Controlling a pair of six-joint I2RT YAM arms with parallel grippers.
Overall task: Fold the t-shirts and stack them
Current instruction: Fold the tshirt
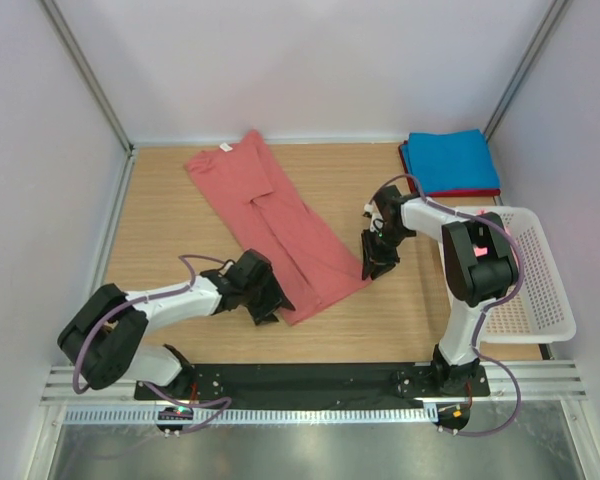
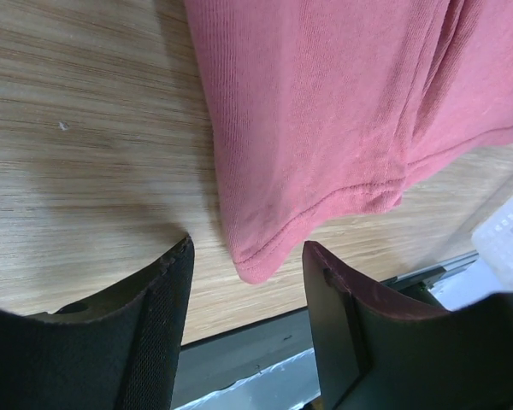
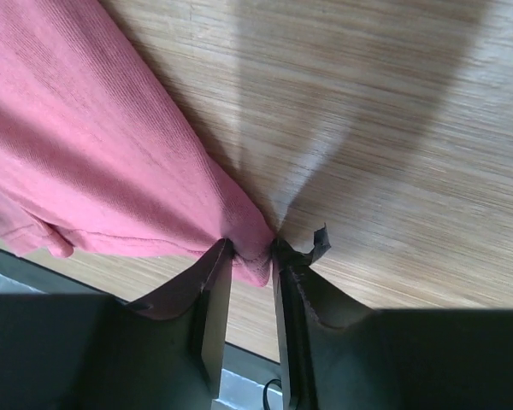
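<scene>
Reaching low from its base at 7 o'clock, the left arm lies almost flat over the wooden worktop [image 1: 160, 230] with its forearm pointing toward 3 o'clock. It ends with the left hand [image 1: 267, 312] at the near hem corner of the long salmon-red cloth t-shirt [image 1: 270, 215]. In the left wrist view the two dark fingers stand apart. The rounded hem corner lies between them, with bare wood showing on either side of the cloth.

The right arm rises from its base at 5 o'clock and bends at the elbow above the inner rim of the white plastic mesh basket [image 1: 555, 300]. From there it stretches toward 9 o'clock, the wrist tipped down to the shirt's other hem corner just right of centre. There the right hand [image 1: 375, 265] is still partly open around the cloth. Its wrist view shows the fingers drawn close together with the corner bunched between them.

The salmon-red shirt lies flat as a narrow folded band, running from its collar end at 11 o'clock down toward 6 o'clock.

The basket sits at 3 to 4 o'clock, its mesh floor showing. At 1 o'clock a folded blue cloth t-shirt [image 1: 448, 160] rests on a folded dark red cloth t-shirt [image 1: 475, 193], of which only the edges show.
</scene>
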